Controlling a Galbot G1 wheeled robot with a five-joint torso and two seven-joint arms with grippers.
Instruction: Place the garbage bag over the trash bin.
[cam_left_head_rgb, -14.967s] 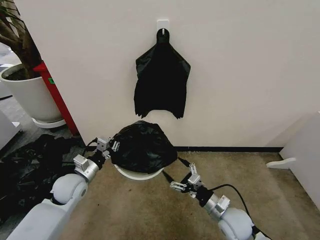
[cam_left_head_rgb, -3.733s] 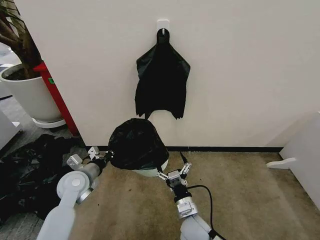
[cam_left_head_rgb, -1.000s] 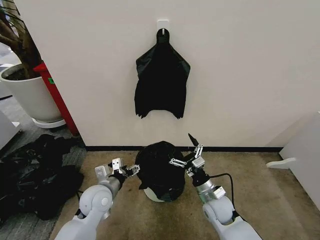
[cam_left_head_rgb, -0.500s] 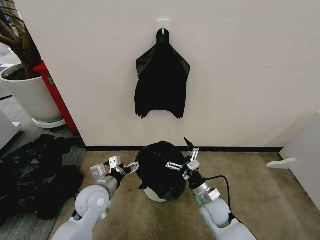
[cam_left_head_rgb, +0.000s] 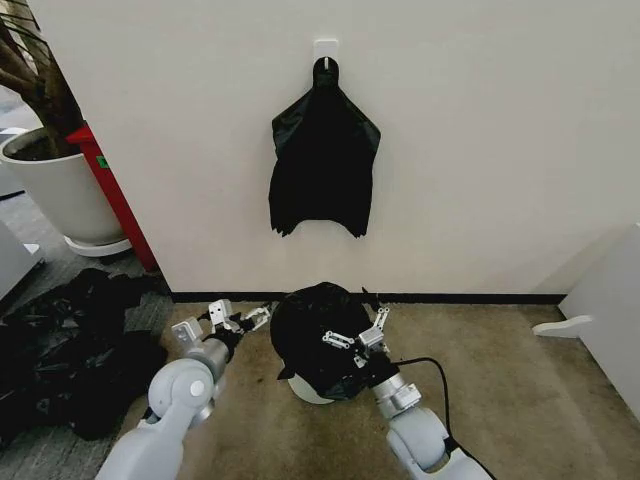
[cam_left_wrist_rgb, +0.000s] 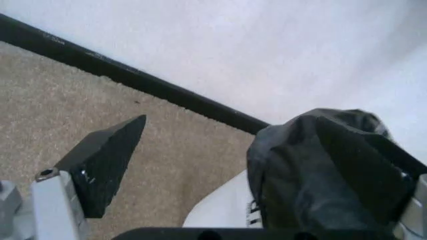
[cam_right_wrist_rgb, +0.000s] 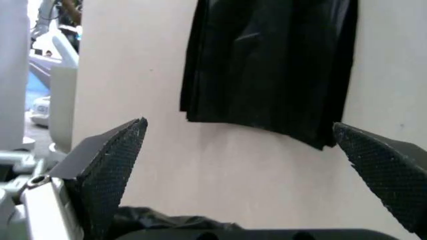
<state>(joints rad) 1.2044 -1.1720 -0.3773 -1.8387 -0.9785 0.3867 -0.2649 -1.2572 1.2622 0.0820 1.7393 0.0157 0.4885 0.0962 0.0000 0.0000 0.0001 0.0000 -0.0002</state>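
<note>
On the carpet close to the wall's black baseboard (cam_left_head_rgb: 450, 298), the trash bin (cam_left_head_rgb: 312, 391) stands with the garbage bag (cam_left_head_rgb: 318, 335) draped over its top; only a sliver of white shows below the plastic, so the bag looks seated and the job near done, pending a check of the rim. Bag is bunched high over the mouth, probably air trapped inside.

Left gripper (cam_left_head_rgb: 238, 318) sits just beside the bag's left flank, arm reaching forward low from the left, fingers spread, holding nothing. In the left wrist view one pad (cam_left_wrist_rgb: 107, 162) hangs over bare carpet while the other side is close against the bag (cam_left_wrist_rgb: 320, 170), with white bin wall (cam_left_wrist_rgb: 223, 212) showing under it.

Right gripper (cam_left_head_rgb: 352, 335) is over the bag's right front, forearm angled up from below, jaws wide apart and empty; the right wrist view looks between its fingertips at the wall.

Bundle of spare bags (cam_left_head_rgb: 322, 165) hangs from a wall hook above. Heap of black plastic (cam_left_head_rgb: 70, 345) lies well apart by the left wall; plant pot (cam_left_head_rgb: 62, 190) beyond.
</note>
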